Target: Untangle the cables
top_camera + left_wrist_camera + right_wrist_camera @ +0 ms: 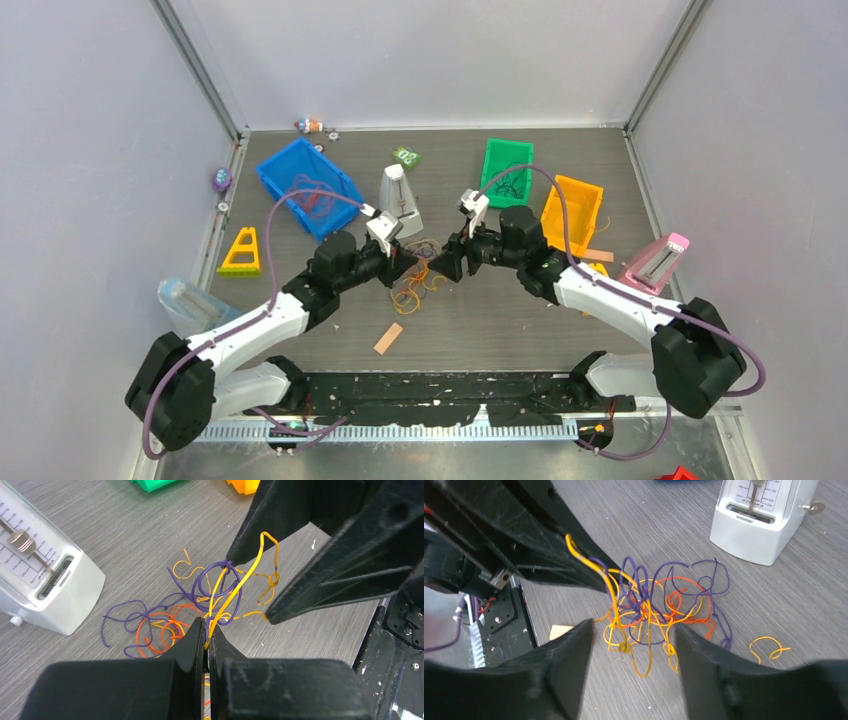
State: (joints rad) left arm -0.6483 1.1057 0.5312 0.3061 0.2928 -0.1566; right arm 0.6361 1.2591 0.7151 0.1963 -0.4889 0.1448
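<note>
A white metronome (pixel 398 193) stands between a blue bin (pixel 283 162) and a green bin (pixel 508 146).

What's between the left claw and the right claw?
A thin yellow wire, pinched in the left claw, stretching over tangled purple and orange wires, seen in the left wrist view.

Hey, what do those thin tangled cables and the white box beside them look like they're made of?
The cables: probably plastic-coated wire, smooth with a slight sheen, in yellow, orange and purple. They hold springy loops instead of lying limp. The white box, seemingly a metronome: likely moulded plastic, matte, with rounded edges and a printed scale.
</note>
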